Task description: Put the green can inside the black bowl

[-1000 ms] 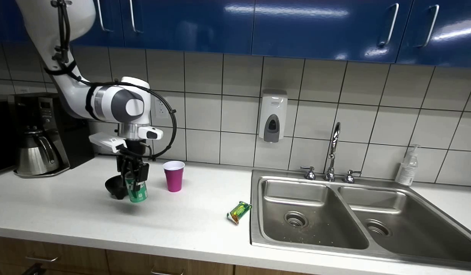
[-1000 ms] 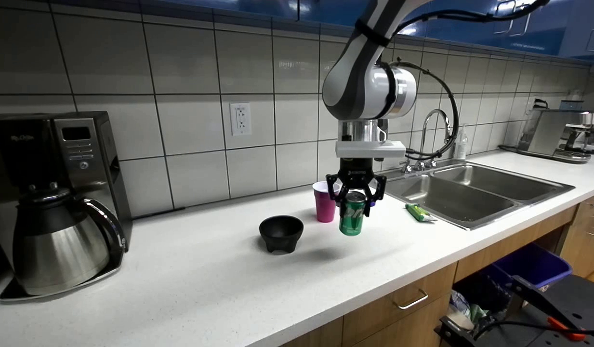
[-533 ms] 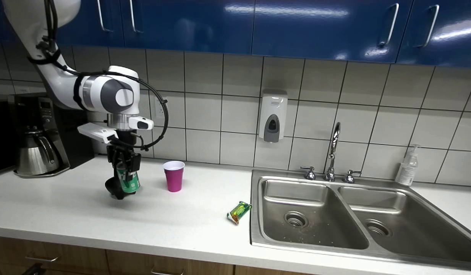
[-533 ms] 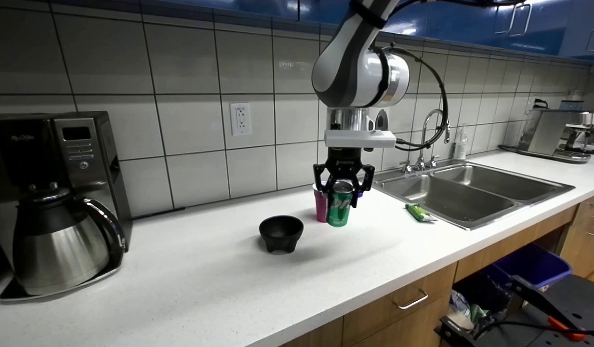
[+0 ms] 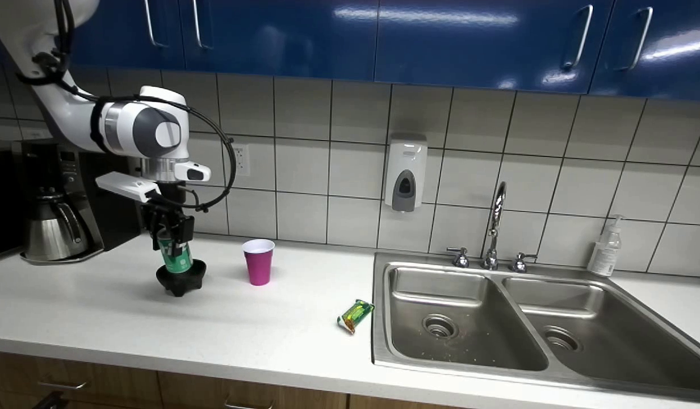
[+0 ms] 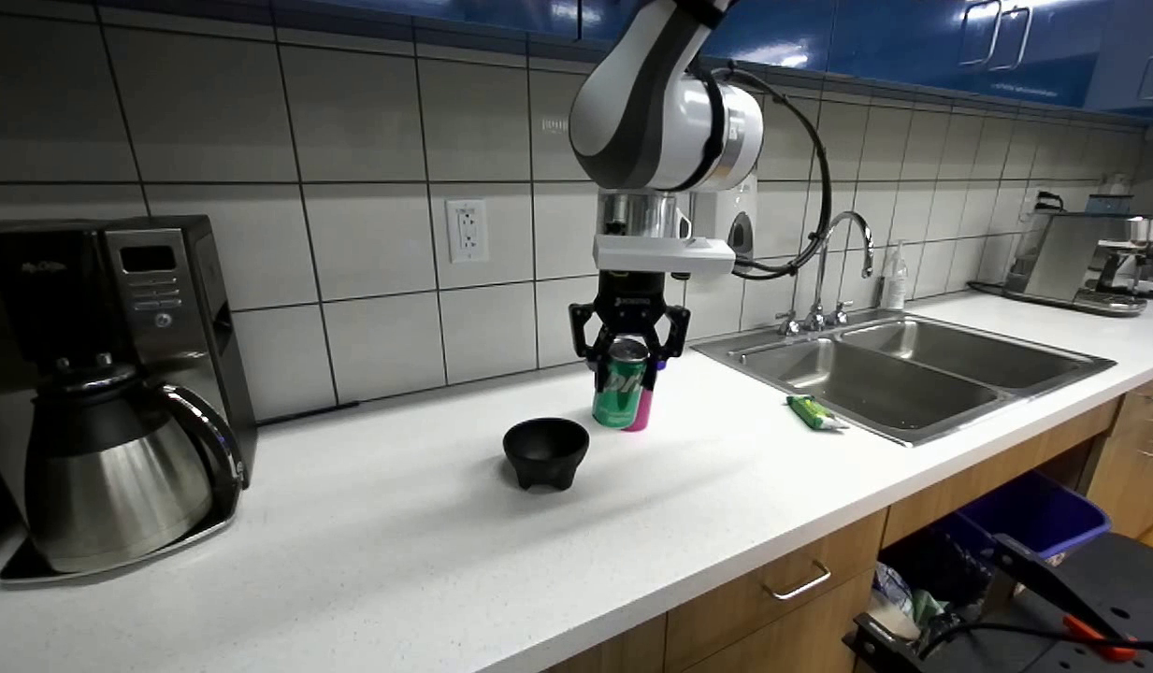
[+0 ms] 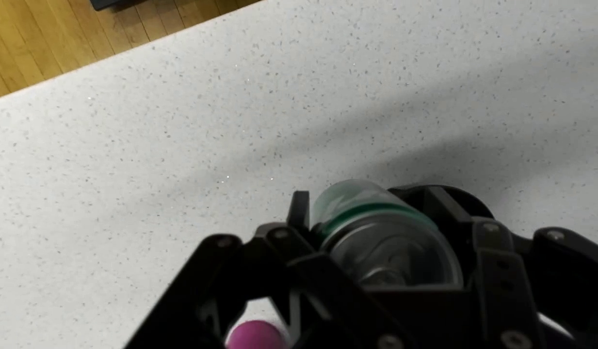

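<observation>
In an exterior view, the pincer (image 5: 167, 244) is closed about the upper half of the green soda can (image 5: 178, 262), which leans slightly. Its base overlaps the black footed bowl (image 5: 182, 282) along our line of sight, so from here alone we could take it for already inside. The bowl stands between the back edge of the desk (image 5: 281, 329), along the tiled wall (image 5: 304, 165), and the front edge; the magenta cup (image 5: 259, 267) is a bit nearer the back edge.

In an exterior view as well, the can (image 6: 619, 400) hangs above the desk to the side of the bowl (image 6: 545, 456), not yet over its opening, with the cup behind it.

In the wrist view, the jaws stand just the can's width apart and press it from both sides, while the bowl (image 7: 411, 195) shows past it, partly hidden. The desk's front edge, with the wooden floor (image 7: 46, 43) beyond, lies well apart from the can. We judge the can thin-walled and smooth, perhaps slippery: light and easily dented if empty, heavier and firmer if full, and which we cannot tell. A hold high on its side suits us, leaving the base free to enter the bowl; we would straighten the lean first, lest the base catch the rim.
</observation>
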